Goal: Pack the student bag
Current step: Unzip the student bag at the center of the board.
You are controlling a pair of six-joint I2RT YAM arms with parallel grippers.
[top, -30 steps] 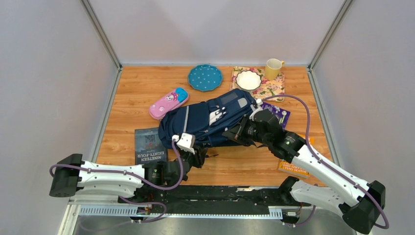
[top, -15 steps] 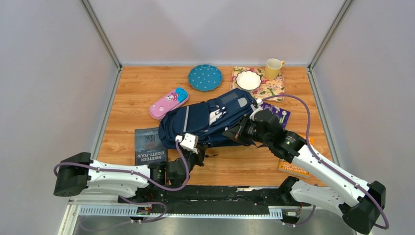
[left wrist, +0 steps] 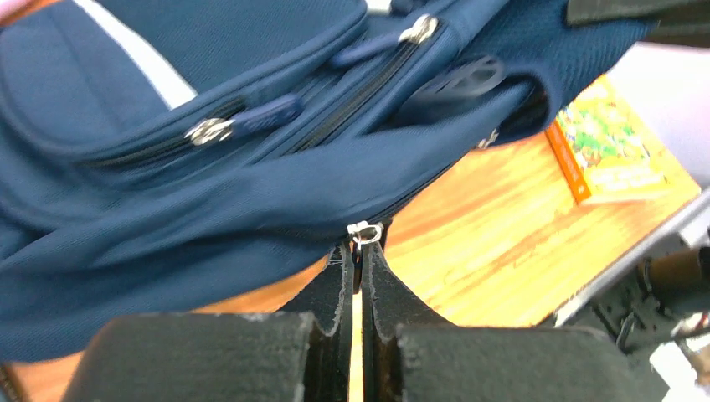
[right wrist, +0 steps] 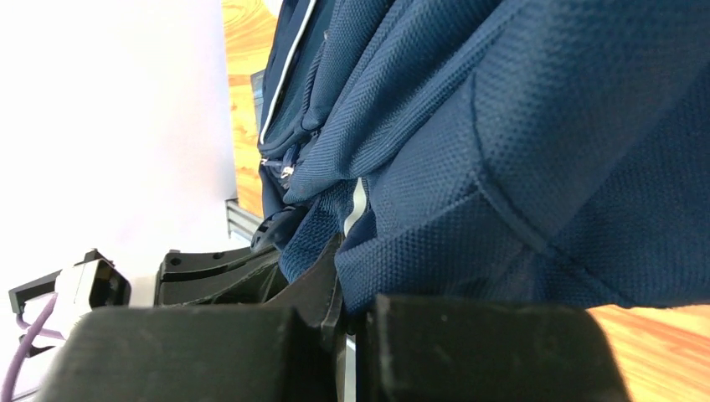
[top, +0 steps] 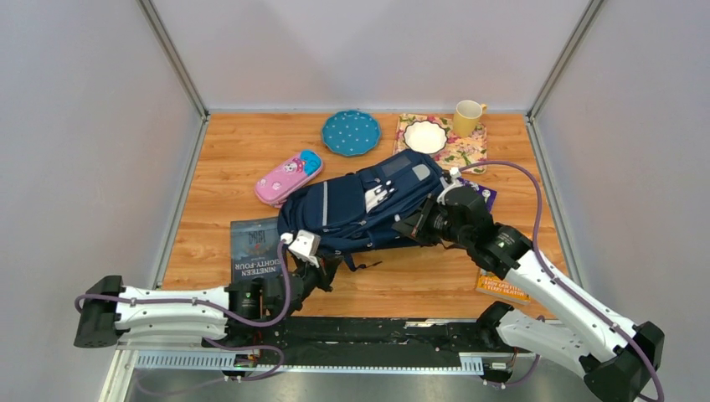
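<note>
student bag (top: pixel 356 205) lies slantwise mid-table, just beside pink pencil case (top: pixel 289 177) and book (top: pixel 254 249) | left gripper (left wrist: pixel 357 255) clenched on zip pull (left wrist: pixel 365 231) at bag's near edge | right gripper (right wrist: pixel 343 276) clamped on navy fabric at bag's right end

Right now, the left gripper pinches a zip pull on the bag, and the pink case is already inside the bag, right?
Not quite. The left gripper does pinch a zip pull on the bag, but the pink case is not inside. The top view shows it lying on the table beside the bag.
</note>
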